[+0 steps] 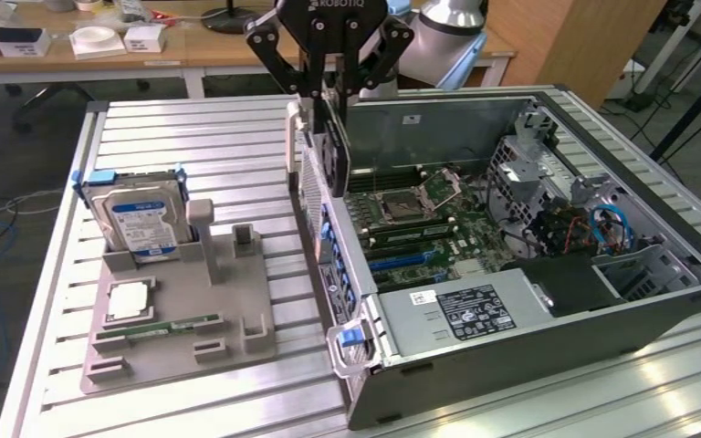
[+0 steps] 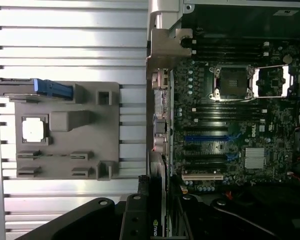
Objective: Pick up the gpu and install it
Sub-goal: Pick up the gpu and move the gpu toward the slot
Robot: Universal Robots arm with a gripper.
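The gpu (image 1: 332, 155) is a thin dark card hanging upright on edge from my gripper (image 1: 329, 96), whose black fingers are shut on its top edge. It hovers just above the rear wall of the open computer case (image 1: 546, 319), at the edge of the motherboard (image 1: 436, 228). In the wrist view the gpu (image 2: 156, 220) appears edge-on between the fingers of my gripper (image 2: 159, 200), in line with the case's rear wall. The blue expansion slot (image 2: 210, 137) lies on the board beside that line.
A grey fixture tray (image 1: 180, 310) on the slatted table holds a hard drive (image 1: 138, 219) standing upright, a processor chip (image 1: 129, 301) and a green memory stick (image 1: 156, 328). A power supply (image 1: 473, 315) fills the case's near end. Desks stand behind.
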